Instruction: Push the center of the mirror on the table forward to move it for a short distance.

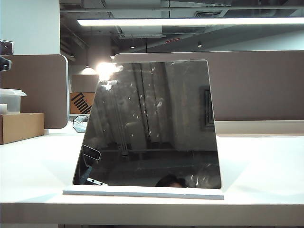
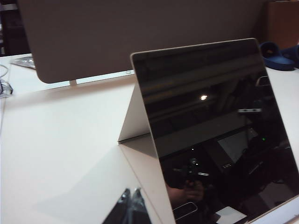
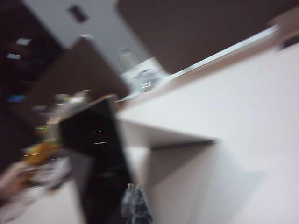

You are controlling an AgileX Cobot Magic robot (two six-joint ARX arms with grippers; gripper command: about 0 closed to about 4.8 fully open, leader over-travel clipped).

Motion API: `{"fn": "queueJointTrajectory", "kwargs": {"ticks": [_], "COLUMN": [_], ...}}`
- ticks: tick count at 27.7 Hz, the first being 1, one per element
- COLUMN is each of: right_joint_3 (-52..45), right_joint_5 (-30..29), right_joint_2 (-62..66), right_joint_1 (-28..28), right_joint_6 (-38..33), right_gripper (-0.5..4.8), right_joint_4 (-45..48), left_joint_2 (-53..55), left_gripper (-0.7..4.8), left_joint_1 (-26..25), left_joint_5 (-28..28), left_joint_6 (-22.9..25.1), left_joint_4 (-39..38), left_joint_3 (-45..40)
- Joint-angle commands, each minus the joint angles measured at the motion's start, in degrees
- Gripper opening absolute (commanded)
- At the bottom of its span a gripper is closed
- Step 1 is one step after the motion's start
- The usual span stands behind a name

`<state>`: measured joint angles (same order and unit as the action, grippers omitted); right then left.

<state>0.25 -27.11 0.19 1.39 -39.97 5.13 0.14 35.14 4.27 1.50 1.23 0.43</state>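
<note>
Approach step: the mirror [image 1: 151, 126] stands untouched on the table [image 1: 266, 161], with the left gripper [image 2: 129, 207] near its left edge, fingers pressed together, and the right gripper [image 3: 135, 205] by its right side, blurred, its fingers also pressed together; next, one must reach the face's center and press it away.

The mirror [image 1: 149, 124] stands tilted on its white base plate [image 1: 142, 192] near the front edge of the table [image 1: 266, 161]. Bare table surface lies on both sides of the mirror. Behind the mirror, brown partition panels [image 1: 256, 85] close off the far side. Left of the mirror stand a cardboard box [image 1: 21, 127] and a small octagonal object [image 1: 80, 123].

The left gripper [image 2: 131, 207] sits just beside the mirror's edge; its jaws are closed. The right gripper [image 3: 135, 205] is near the mirror, blurred.
</note>
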Motion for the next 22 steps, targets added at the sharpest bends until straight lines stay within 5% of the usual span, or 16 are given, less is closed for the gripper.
{"fn": "queueJointTrajectory", "kwargs": {"ticks": [1, 6, 15, 22], "right_joint_3": [0.37, 8.48, 29.2, 37.83], "right_joint_5": [-7.19, -2.08, -1.86, 13.66], "right_joint_2": [0.02, 0.44, 25.05, 49.4], "right_joint_1": [2.29, 7.41, 17.53, 34.73], "right_joint_6": [-12.72, -11.37, 11.47, 15.91], "right_gripper": [-0.05, -0.06, -0.06, -0.05], "right_joint_4": [7.58, 5.35, -9.86, -6.84], "left_joint_2": [0.02, 0.02, 0.02, 0.02], "left_gripper": [-0.05, -0.05, -0.05, -0.05], "left_joint_1": [0.26, 0.26, 0.26, 0.26], "left_joint_5": [-3.23, -3.15, -2.99, -3.04], "left_joint_6": [0.02, 0.02, 0.02, 0.02], "left_joint_4": [0.55, 0.55, 0.52, 0.57], "left_joint_3": [-0.04, -0.04, -0.04, -0.04]}}
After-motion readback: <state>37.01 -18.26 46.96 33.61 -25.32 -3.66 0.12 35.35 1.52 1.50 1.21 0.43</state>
